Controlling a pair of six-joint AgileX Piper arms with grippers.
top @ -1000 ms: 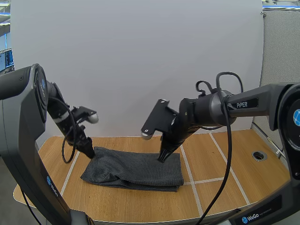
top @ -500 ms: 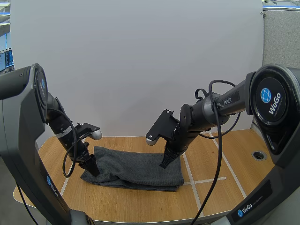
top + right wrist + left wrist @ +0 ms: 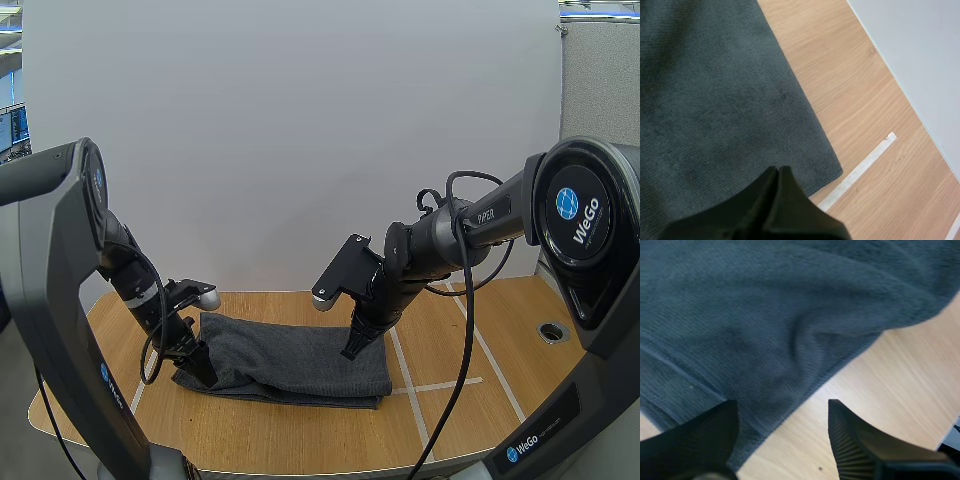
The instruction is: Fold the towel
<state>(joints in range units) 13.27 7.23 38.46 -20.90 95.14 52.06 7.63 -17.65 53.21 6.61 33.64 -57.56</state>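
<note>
The left hand (image 3: 197,362) has dropped to the 8 o'clock corner of the towel (image 3: 290,355), opened wide astride its edge. The right hand (image 3: 350,348), closed empty, sits at 2 o'clock. On the surface (image 3: 300,435) the towel looks folded once; another fold likely remains.

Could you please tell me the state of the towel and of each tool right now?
towel: folded over in layers, lying on the table.
left tool: open, astride the towel's front edge.
right tool: shut on nothing, tip at the towel's right part; contact unclear.
</note>
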